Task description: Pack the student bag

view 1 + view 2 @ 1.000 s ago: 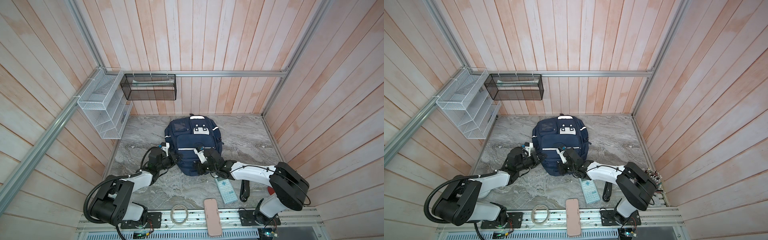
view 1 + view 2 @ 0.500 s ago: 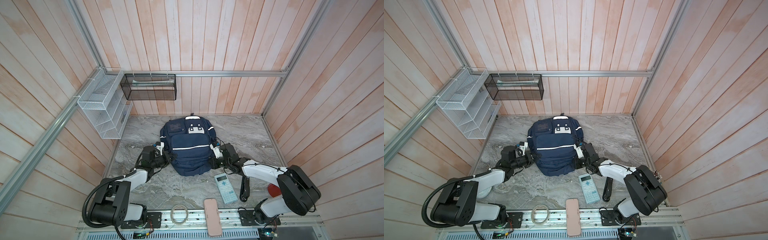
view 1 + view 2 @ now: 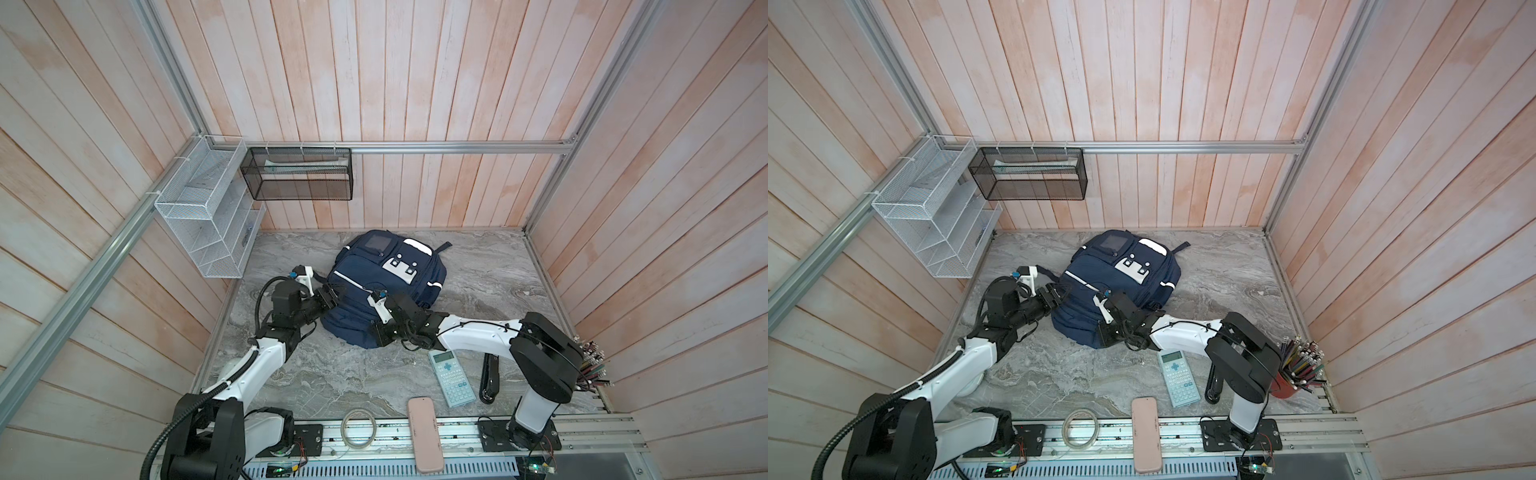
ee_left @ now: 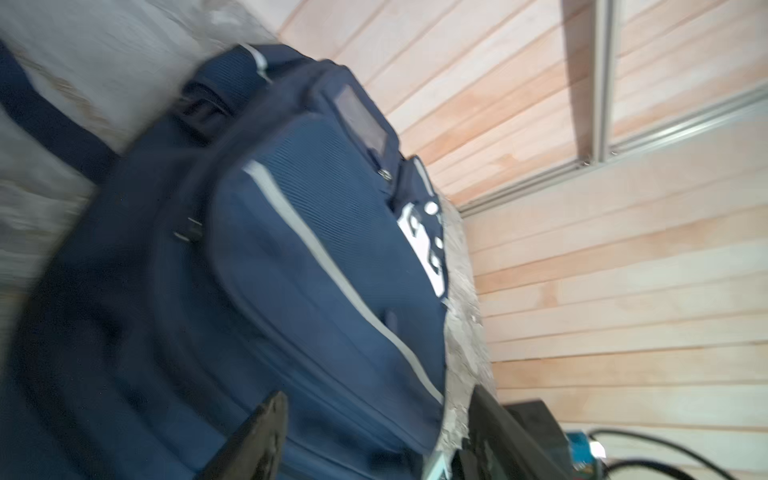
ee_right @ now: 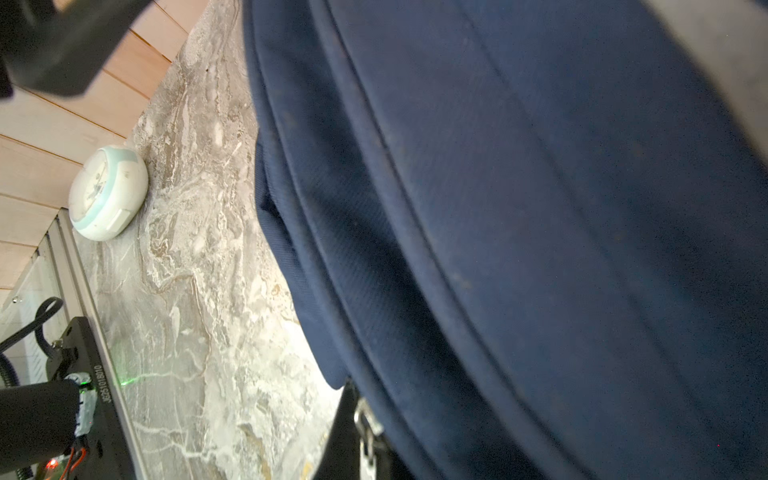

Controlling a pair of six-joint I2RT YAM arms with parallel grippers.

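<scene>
Lying flat, student bag [image 3: 374, 284] diagonal, top far-right; left gripper [image 3: 331, 294] apart, right gripper [image 3: 380, 334] closed

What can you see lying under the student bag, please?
Only the grey marble tabletop shows around the student bag, and a dark strap pokes out at its far edge. Whatever lies beneath is covered by the bag itself.

A light-blue calculator [image 3: 451, 378] lies just beside a black stapler [image 3: 489, 380]; a pink case [image 3: 424, 434] and a tape ring [image 3: 358, 428] lie near them.
</scene>
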